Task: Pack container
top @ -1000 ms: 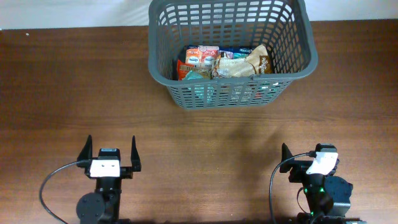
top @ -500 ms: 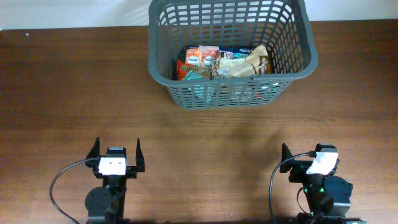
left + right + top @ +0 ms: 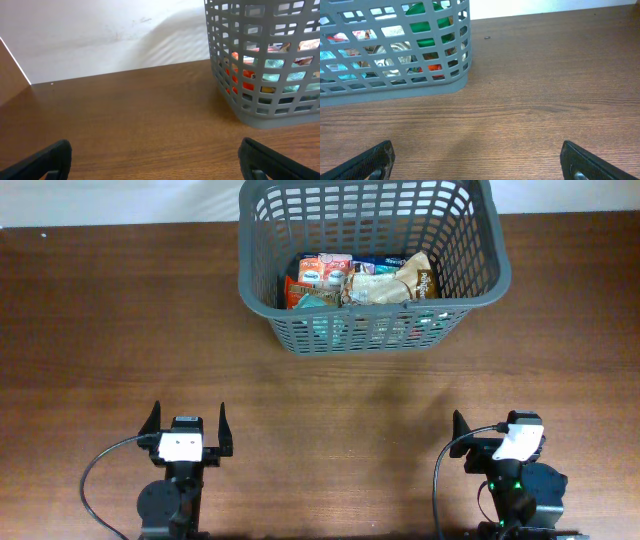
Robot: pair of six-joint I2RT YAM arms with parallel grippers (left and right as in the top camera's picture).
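Observation:
The dark grey lattice basket [image 3: 262,300] stands at the far middle of the wooden table, with several snack packets [image 3: 360,280] inside. It also shows in the left wrist view [image 3: 220,75] and the right wrist view [image 3: 395,85], where a green-lidded jar [image 3: 422,11] shows through the slots. My left gripper [image 3: 186,423] is open and empty near the front left edge, far from the basket. My right gripper [image 3: 500,430] is open and empty near the front right edge.
A white wall [image 3: 100,35] runs along the table's far edge. Bare brown tabletop [image 3: 340,400] lies between the grippers and the basket.
The left arm shifted slightly right and back a second ago and has held still since. The right arm and the basket have not moved.

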